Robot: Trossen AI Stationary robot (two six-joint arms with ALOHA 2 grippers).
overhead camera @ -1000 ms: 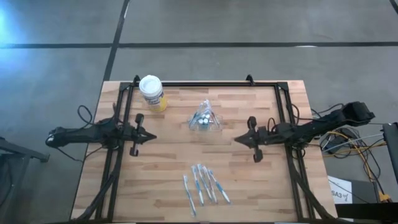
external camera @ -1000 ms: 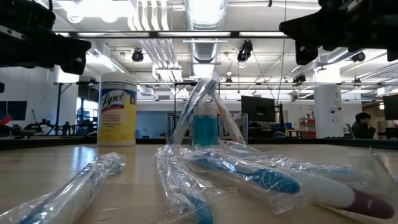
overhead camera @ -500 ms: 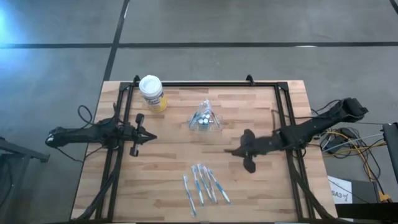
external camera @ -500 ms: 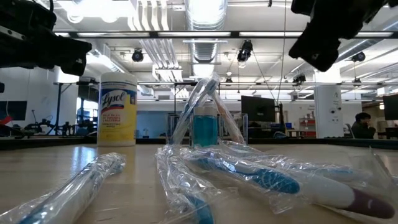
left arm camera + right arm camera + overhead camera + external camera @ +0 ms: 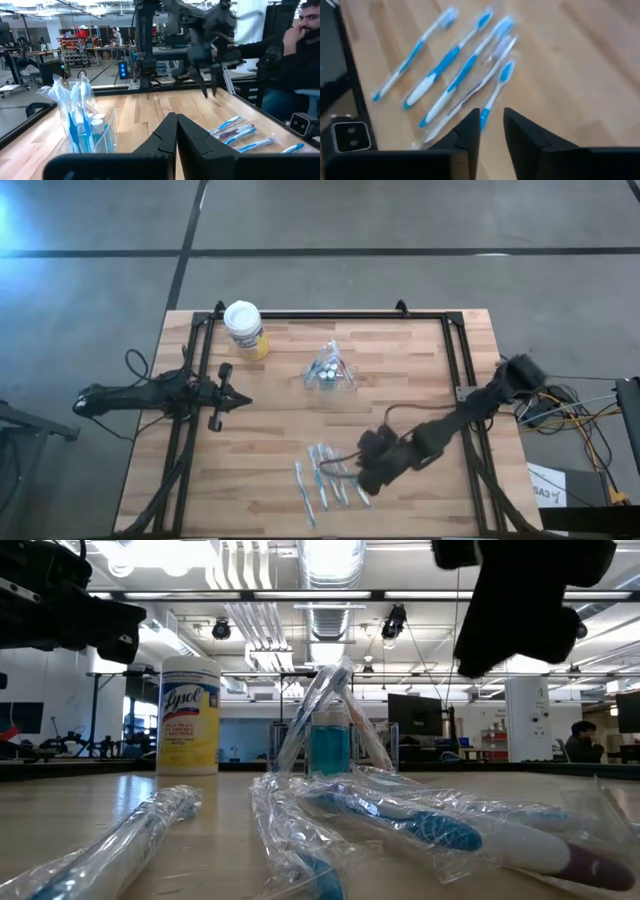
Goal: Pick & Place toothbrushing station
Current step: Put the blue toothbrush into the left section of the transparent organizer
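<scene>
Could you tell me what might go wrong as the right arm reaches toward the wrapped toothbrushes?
The toothbrushes lie close together in crinkly wrappers, so the right end effector, with its narrow gap, could catch two at once or slip off the film. It might also push the row sideways on the table. The left end effector waits shut and far off, so a collision seems unlikely.

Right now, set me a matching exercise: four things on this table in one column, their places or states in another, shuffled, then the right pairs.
Things:
1. Lysol canister
2. clear toothbrush holder
3. loose wrapped toothbrushes
4. right gripper

Places or states:
A. lying flat in a row near the table's front edge
B. fingers parted, hovering over the loose brushes
C. upright at the back left of the table
D. mid-table, brushes standing in it

Pairs: 1-C, 2-D, 3-A, 4-B
</scene>
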